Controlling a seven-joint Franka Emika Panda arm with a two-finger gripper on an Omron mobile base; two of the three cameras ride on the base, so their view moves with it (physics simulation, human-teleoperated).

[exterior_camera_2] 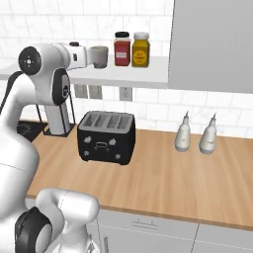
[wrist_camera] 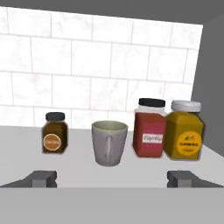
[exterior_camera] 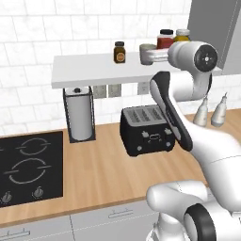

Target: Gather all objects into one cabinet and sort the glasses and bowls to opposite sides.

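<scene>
Sitting centre of the hand view, the grey-green mug stands upright on the white shelf w/ tiled wall behind, handle facing the camera. Gripper is spread wide, holding nothing: its two dark fingertips sit low in the frame, one either side of the mug and nearer the camera, not touching it. Mug lines up roughly w/ the gap between them.

Left of the mug, apart: small brown jar. Just right of it: red jar, then yellow jar touching or nearly touching the red one, close to the grey side wall.

Left base view: mug upper centre-right, partly hidden by the arm's wrist; below the shelf are a paper towel roll, black toaster and stove at lower left. Right base view: mug at upper centre-left just off the wrist's end; also two white bottles on the wood counter, right of centre.
</scene>
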